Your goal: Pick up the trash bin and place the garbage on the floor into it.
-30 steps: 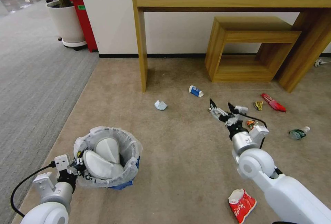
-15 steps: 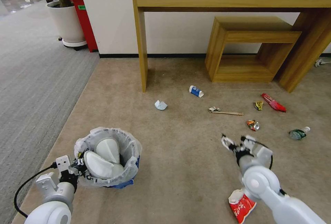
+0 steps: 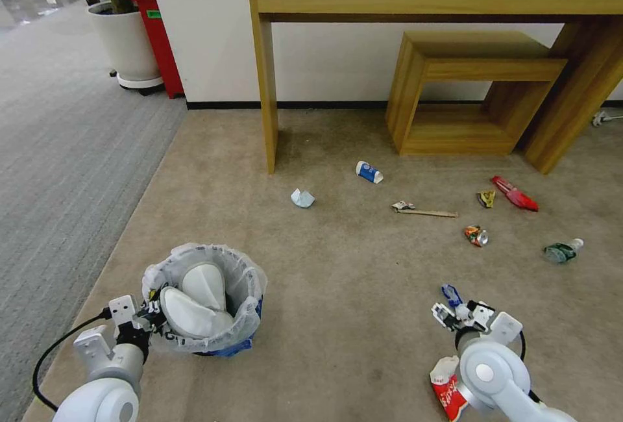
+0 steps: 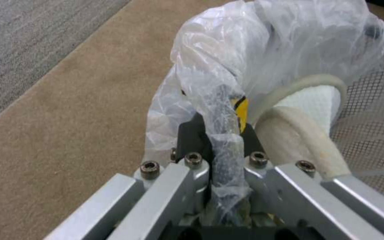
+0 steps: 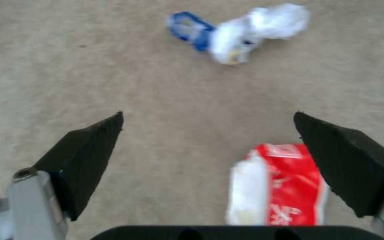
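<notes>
The floor is beige carpet scattered with garbage. The trash bin, lined with a thin bag and holding two white slippers, sits at the robot's left. The left gripper is clamped on the bagged rim. The right gripper hangs spread wide above the red-white carton, which lies between its fingers on the carpet. The carton looks light, crushable and partly flattened; take hold across its narrow width, with moderate squeeze
</notes>
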Robot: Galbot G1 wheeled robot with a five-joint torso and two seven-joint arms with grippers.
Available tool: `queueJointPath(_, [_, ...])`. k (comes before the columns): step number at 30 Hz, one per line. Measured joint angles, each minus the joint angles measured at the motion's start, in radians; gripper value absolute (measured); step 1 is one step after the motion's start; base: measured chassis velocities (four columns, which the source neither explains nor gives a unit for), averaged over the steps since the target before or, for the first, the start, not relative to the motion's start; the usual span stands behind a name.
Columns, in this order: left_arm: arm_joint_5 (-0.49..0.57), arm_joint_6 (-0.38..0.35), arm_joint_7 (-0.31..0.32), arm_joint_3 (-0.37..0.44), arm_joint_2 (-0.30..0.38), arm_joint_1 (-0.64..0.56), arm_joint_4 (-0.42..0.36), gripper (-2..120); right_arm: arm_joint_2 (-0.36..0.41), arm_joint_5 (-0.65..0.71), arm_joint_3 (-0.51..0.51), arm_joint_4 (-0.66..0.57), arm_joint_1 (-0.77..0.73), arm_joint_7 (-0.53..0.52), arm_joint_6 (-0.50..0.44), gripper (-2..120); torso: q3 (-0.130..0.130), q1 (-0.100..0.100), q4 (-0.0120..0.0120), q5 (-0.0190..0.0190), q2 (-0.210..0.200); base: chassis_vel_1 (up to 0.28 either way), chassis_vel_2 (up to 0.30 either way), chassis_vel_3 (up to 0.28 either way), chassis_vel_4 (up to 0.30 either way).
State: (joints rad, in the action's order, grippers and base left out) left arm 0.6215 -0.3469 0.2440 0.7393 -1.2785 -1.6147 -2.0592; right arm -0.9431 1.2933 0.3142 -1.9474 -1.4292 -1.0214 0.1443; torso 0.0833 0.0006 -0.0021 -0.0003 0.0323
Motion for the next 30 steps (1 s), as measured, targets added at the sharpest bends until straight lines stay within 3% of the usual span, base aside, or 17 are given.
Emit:
queueJointPath(10, [0.005, 0.002, 0.0, -0.003, 0.006, 0.011, 0.006, 3, -0.045, -0.064, 0.064, 0.049, -0.1, 0.001, -0.02, 99, 0.0, 0.0, -0.0004, 0.0005, 0.0, 0.0, 0.0, 0.0, 0.0])
queueJointPath(12, [0.006, 0.002, -0.001, -0.006, 0.008, 0.011, 0.006, 3, -0.066, -0.087, 0.049, 0.084, -0.095, 0.014, -0.03, 92, 0.0, 0.0, -0.0003, 0.0001, 0.0, 0.0, 0.0, 0.0, 0.0])
queueJointPath(21, [0.012, 0.003, -0.001, 0.0, 0.015, -0.004, -0.011, 3, -0.131, -0.148, -0.032, 0.176, -0.044, 0.035, -0.048, 92, 0.0, 0.0, -0.0001, 0.0003, 0.0, 0.0, 0.0, 0.0, 0.0])
queueJointPath(30, [0.024, 0.005, 0.0, 0.012, 0.024, -0.02, -0.033, 3, -0.194, -0.214, -0.083, 0.281, -0.011, 0.066, -0.072, 84, 0.0, 0.0, -0.0002, 0.0002, 0.0, 0.0, 0.0, 0.0, 0.0])
